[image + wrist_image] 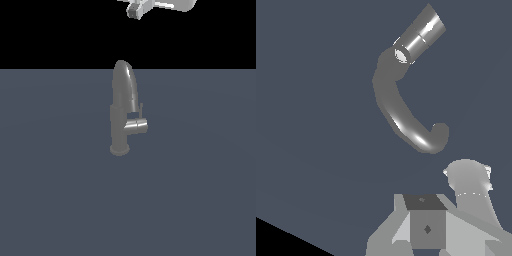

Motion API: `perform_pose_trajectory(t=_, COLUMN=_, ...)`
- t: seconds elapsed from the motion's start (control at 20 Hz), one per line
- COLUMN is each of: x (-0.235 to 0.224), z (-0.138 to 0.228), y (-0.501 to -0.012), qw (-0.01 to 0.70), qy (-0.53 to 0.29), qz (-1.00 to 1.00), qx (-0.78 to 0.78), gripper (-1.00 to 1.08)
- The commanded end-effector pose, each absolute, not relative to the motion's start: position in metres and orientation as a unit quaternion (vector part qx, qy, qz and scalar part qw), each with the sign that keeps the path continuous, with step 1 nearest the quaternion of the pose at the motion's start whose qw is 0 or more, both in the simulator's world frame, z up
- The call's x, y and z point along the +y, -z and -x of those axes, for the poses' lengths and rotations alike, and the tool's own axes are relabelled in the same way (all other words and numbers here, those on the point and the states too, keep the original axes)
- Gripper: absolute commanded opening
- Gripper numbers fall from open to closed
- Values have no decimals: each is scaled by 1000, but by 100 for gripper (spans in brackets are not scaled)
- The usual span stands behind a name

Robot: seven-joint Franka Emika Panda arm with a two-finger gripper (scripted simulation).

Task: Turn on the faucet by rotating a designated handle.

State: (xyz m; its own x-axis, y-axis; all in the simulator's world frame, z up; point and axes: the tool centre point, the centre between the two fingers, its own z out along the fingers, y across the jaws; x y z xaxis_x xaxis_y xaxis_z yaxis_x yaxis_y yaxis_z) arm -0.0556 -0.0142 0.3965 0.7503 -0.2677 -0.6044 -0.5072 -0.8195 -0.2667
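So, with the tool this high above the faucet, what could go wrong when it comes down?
1. The handle is small and sits close under the arched spout; the tool might strike the spout first.
2. The thin lever pin is easy to miss or slip off.
3. The tool is mostly cut off in the exterior view, so whether it is open is unclear.

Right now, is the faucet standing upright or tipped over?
Upright: in the exterior view the faucet rises vertically from its round base on the floor, spout arching on top, with the handle sticking out sideways.
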Motion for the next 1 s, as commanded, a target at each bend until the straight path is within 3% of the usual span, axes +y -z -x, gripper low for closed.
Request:
perform_pose_trajectory(t=0.0, x=-17, z=44, y=-386, qw=227, qy=-301, qz=898, qx=227, gripper=-100)
perform_pose_trajectory(t=0.95, x=-35, z=-27, y=-283, qw=341, qy=-447, qz=755, qx=338, gripper=-100)
